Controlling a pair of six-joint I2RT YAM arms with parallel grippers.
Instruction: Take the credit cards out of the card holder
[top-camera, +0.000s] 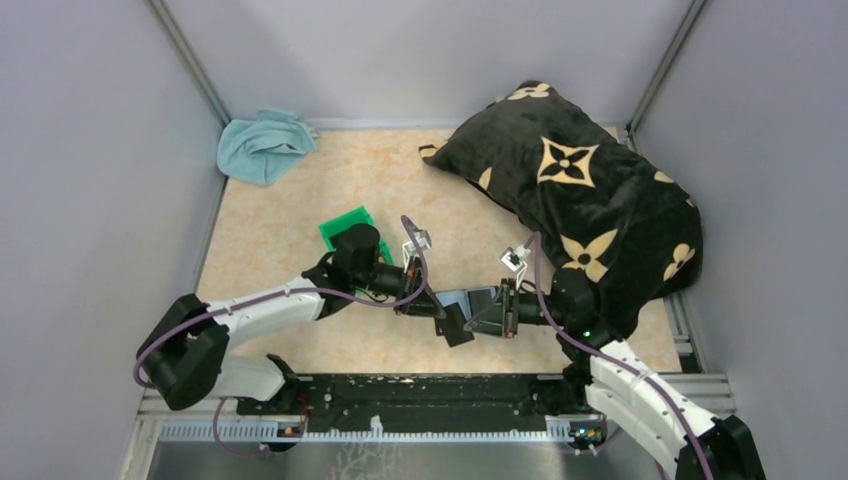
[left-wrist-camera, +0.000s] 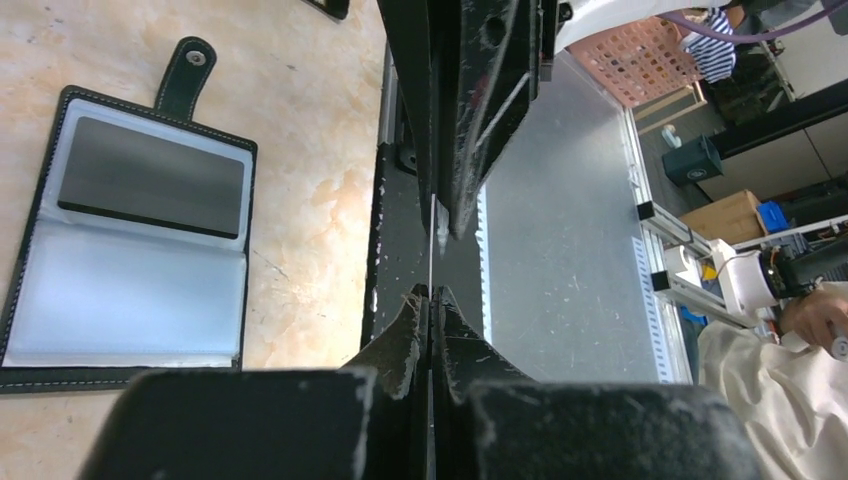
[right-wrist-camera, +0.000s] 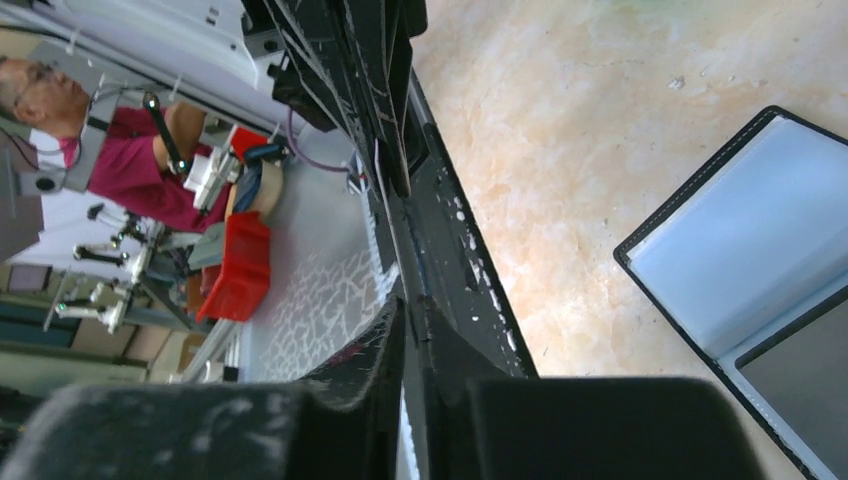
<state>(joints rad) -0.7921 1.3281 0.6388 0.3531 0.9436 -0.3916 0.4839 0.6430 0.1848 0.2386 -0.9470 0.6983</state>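
Observation:
The card holder (top-camera: 472, 298) lies open on the table under both grippers, its grey-blue panels up. It shows at the left of the left wrist view (left-wrist-camera: 130, 270) and at the right of the right wrist view (right-wrist-camera: 730, 250). One dark card (left-wrist-camera: 150, 190) sits in a panel pocket and also shows in the right wrist view (right-wrist-camera: 800, 390). My left gripper (top-camera: 440, 310) and right gripper (top-camera: 482, 318) meet tip to tip above the holder's near edge. The left is shut and the right is just opening on one thin card (top-camera: 456, 326), seen edge-on (left-wrist-camera: 432, 250) (right-wrist-camera: 408, 262).
A green bin (top-camera: 347, 228) stands behind the left arm. A blue cloth (top-camera: 262, 145) lies at the back left. A big black cushion with tan flowers (top-camera: 580, 200) fills the back right. A black rail (top-camera: 430, 390) runs along the near table edge.

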